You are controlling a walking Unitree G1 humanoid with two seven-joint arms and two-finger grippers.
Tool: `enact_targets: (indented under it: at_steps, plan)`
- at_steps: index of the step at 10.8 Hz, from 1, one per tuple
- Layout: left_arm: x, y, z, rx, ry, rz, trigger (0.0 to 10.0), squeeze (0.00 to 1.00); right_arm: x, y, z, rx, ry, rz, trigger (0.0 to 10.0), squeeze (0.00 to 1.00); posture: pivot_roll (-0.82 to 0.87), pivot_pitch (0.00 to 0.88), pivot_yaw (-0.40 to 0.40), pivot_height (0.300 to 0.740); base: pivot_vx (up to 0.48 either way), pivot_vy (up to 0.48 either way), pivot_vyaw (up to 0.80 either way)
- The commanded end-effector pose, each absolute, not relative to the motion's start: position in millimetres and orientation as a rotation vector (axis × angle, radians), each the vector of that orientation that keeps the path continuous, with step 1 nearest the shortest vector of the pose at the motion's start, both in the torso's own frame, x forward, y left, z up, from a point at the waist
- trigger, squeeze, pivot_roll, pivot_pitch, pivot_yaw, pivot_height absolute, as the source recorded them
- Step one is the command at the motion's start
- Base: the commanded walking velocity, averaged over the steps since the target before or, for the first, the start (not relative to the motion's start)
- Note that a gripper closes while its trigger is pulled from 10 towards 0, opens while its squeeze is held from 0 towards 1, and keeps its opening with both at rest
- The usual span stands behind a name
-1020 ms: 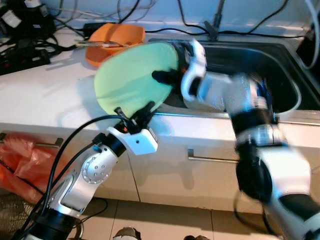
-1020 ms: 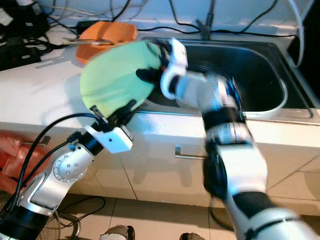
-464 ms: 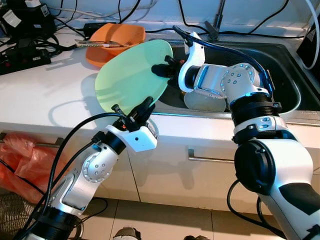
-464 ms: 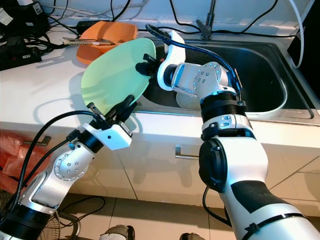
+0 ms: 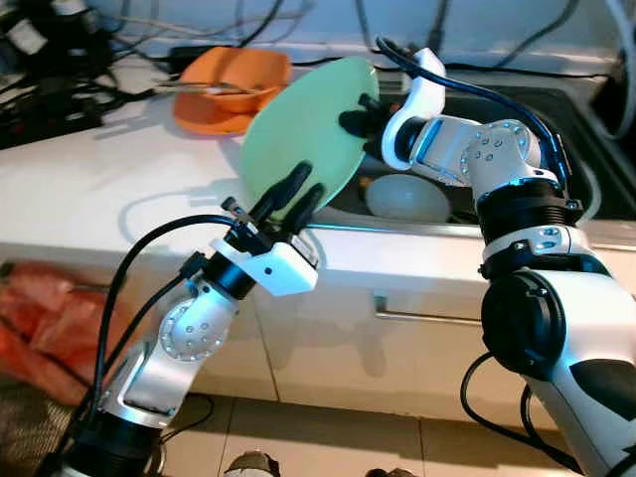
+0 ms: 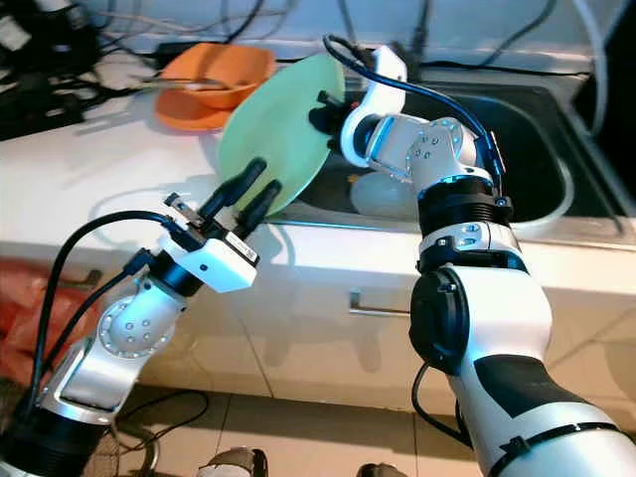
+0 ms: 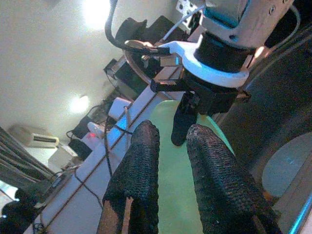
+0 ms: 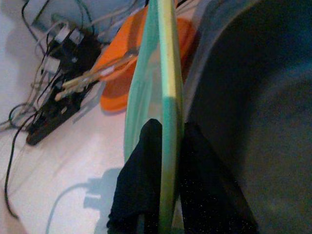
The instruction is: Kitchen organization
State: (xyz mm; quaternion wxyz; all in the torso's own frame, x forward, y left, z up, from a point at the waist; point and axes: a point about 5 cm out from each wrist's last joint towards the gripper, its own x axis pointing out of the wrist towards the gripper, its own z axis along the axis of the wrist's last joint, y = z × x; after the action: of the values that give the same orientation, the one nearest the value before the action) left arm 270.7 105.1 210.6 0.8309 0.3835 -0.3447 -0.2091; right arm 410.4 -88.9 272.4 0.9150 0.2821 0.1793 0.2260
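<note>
A pale green plate (image 5: 298,129) is held almost upright over the counter edge next to the sink (image 5: 586,149). My right gripper (image 5: 356,117) is shut on its upper right rim; in the right wrist view the plate's edge (image 8: 168,73) runs between the two black fingers (image 8: 136,190). My left gripper (image 5: 298,187) reaches up from below in front of the plate's lower part. It stands open, with a narrow gap between its fingers (image 7: 139,156) and nothing in it. The plate's face (image 7: 170,168) lies just beyond them.
An orange bowl (image 5: 234,84) with a utensil across it sits on the white counter (image 5: 99,189) behind the plate. A pale dish (image 5: 407,199) lies in the sink. Power strips and cables (image 5: 50,60) crowd the back left. A red bag (image 5: 40,318) hangs below the counter.
The right gripper has carried the plate to the right and tipped it more upright. The left gripper has risen and followed it, its fingertips now overlapping the plate's lower part.
</note>
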Motion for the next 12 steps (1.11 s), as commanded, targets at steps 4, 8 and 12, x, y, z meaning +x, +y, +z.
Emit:
enact_targets:
  at_steps: [4, 8, 12]
  plan:
    - [268.5, 108.7, 219.4, 0.697, -0.707, -0.437, 10.0, 1.00, 420.4, -127.5, 263.2, 0.580, 0.257, 0.274, 0.0, 0.00, 0.13, 0.090, 0.010, 0.740, 0.000, 0.000, 0.00]
    - [276.9, 108.3, 220.4, 0.493, -0.583, -0.467, 10.0, 1.00, 422.8, -175.5, 253.0, 0.570, 0.153, 0.034, 0.0, 0.00, 0.13, 0.091, 0.010, 0.740, 0.000, 0.000, 0.00]
    - [304.1, 107.5, 219.8, 0.345, -0.394, -0.522, 10.0, 1.00, 419.2, -197.0, 225.9, 0.427, 0.166, -0.094, 0.0, 0.00, 0.15, 0.089, 0.027, 0.740, 0.000, 0.000, 0.00]
